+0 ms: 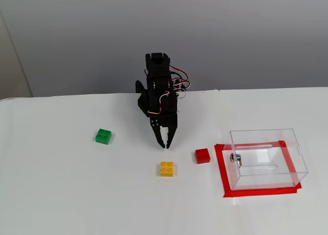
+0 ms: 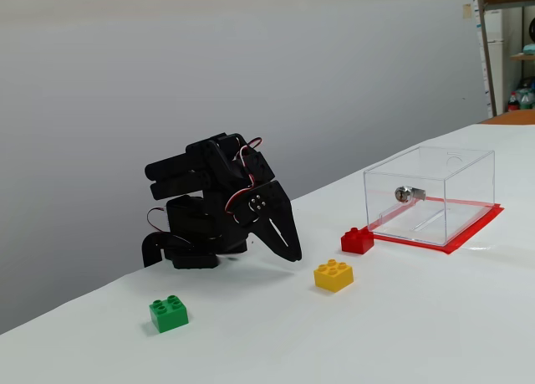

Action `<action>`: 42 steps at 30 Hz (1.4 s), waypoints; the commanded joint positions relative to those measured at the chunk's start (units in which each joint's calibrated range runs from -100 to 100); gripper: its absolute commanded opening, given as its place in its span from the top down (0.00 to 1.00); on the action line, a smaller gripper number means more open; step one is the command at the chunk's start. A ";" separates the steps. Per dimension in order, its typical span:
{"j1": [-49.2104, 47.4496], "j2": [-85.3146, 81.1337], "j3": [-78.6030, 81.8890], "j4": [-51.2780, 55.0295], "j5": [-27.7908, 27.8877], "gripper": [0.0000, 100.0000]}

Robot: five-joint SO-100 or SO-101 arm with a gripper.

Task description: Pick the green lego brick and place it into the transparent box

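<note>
No writing shows on the green lego brick [image 1: 104,136].

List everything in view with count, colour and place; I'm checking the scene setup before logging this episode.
small square green plastic lego brick: one, green, left of the arm in a fixed view, on the table.
yellow four-stud plastic brick: one, yellow, just in front of the fingers.
red plastic brick: one, red, between yellow brick and box.
clear rectangular plastic box: one, transparent, right side, empty.
red tape outline: one, red, around the box.
white table: one.
black arm: one, folded; fingers closed, empty.
</note>
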 commanded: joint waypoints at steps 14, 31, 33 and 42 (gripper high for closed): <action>-0.15 -0.51 -0.85 0.03 -0.18 0.98; -0.15 -0.51 -0.85 0.03 -0.18 0.98; -0.15 -0.51 -0.85 0.03 -0.18 0.98; -1.18 -0.51 -0.85 0.03 0.24 0.98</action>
